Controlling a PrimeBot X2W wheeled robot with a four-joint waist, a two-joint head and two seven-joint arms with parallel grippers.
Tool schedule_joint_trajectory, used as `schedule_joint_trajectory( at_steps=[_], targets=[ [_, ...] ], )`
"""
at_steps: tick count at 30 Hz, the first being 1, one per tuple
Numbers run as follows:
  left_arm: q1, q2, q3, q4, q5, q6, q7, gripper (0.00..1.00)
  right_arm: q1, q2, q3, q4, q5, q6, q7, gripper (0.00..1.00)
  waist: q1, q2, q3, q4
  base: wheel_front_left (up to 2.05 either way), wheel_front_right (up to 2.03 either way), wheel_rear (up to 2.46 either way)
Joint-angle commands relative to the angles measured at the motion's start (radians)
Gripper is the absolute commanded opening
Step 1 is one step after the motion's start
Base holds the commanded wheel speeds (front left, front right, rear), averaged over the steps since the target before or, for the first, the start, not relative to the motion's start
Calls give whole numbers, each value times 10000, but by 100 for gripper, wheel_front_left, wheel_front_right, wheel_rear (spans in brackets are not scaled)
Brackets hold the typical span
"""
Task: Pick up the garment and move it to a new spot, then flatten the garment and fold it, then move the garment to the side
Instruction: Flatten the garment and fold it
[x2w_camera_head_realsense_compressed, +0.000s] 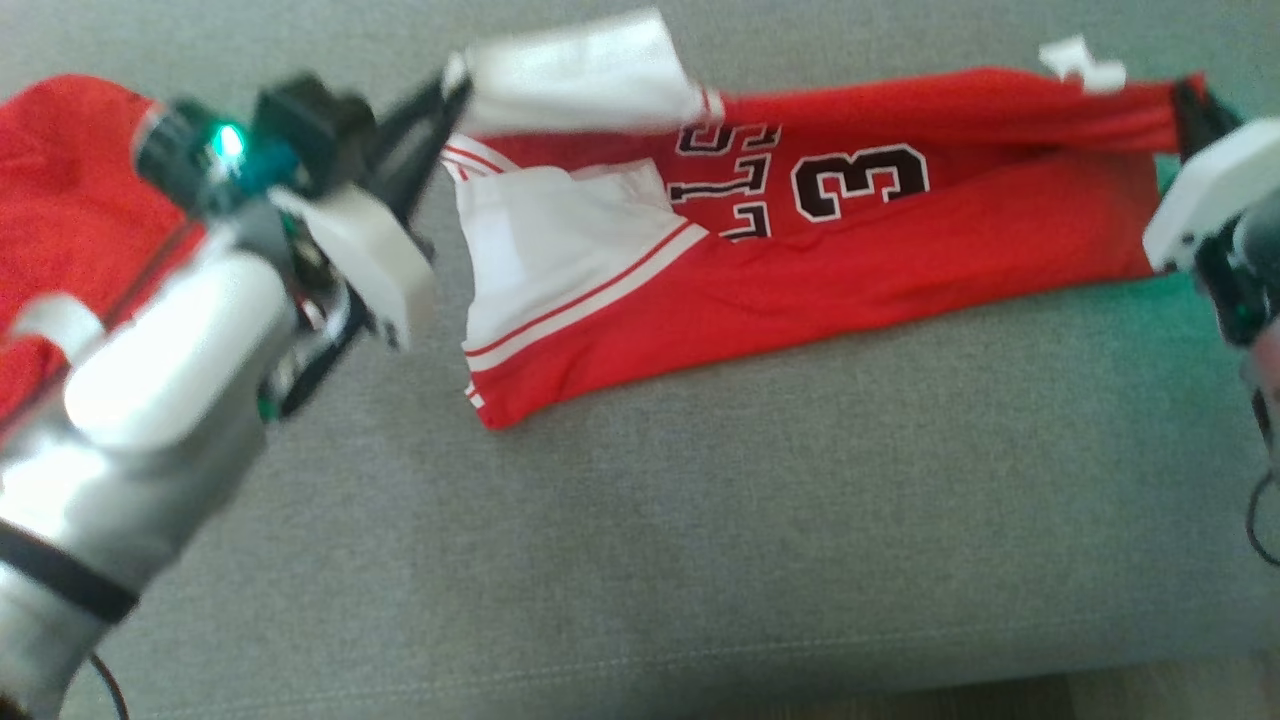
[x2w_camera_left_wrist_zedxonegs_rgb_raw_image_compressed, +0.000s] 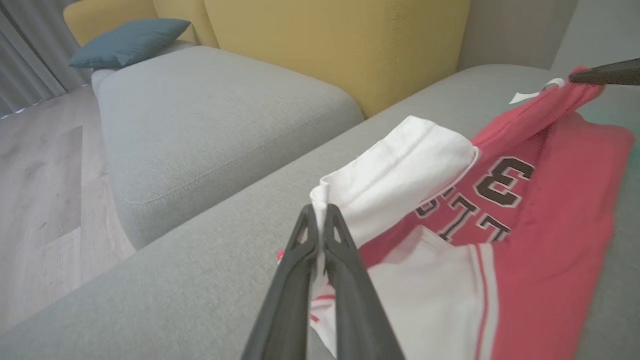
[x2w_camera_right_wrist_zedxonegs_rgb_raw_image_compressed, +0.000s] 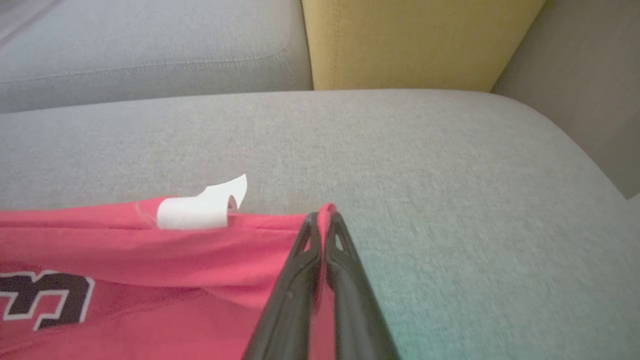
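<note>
Jersey lies across the grey sofa seat, upper centre of the head frame, with its far edge lifted. Left claw is pressed together on the white panel corner at upper left. Right claw pinches the red corner at upper right, near the tag. The two-corner hold pulls that edge taut. My read: mid spread or fold, tension stops bunching. Another red cloth sits far left, apart.

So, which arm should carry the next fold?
Left, probably: the left gripper is shut on the red and white basketball jersey at its white end, raised above the body; the right gripper pinches the far red corner.
</note>
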Motion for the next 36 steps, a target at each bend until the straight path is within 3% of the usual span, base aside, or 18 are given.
schedule_joint_trajectory(
  at_steps=[1,8,14,26,27,28,29,30,36],
  targets=[
    [71,564,269,-667,-155,177,160,0,363,-293,313,-353,201,35,190,0,0,-1,-289,139,0,0,0],
    [1060,1101,-174,-2333,-161,636,739,0,752,-889,995,-458,257,35,710,0,0,-1,-533,276,0,0,0],
    [1542,1379,-498,-2970,-131,828,1117,0,872,-1055,1245,-414,372,35,1103,0,0,-1,-660,303,0,0,0],
    [2083,1057,-1053,-2392,36,1131,1318,0,1405,-1284,2194,-1083,1028,35,2807,0,0,-1,-848,11,0,0,0],
    [2115,1006,-1066,-2291,15,1141,1305,13,1435,-1294,2204,-1088,1072,35,2868,36,0,-1,-857,-6,0,0,0],
    [2141,961,-1064,-2189,16,1182,1257,45,1478,-1275,2220,-1077,1126,35,2991,100,0,-1,-872,-25,0,0,0],
    [2175,913,-1041,-2089,4,1246,1193,85,1521,-1241,2240,-1088,1195,35,3130,100,0,-1,-891,-42,0,0,0],
    [2222,860,-996,-1994,-33,1315,1105,100,1561,-1222,2279,-1155,1244,35,3202,100,0,-1,-925,-57,0,0,0],
    [2596,394,-277,-1401,-548,1928,104,100,1639,-1180,1757,-1498,1575,35,2236,100,0,-1,-1324,-50,0,0,0]
  ],
)
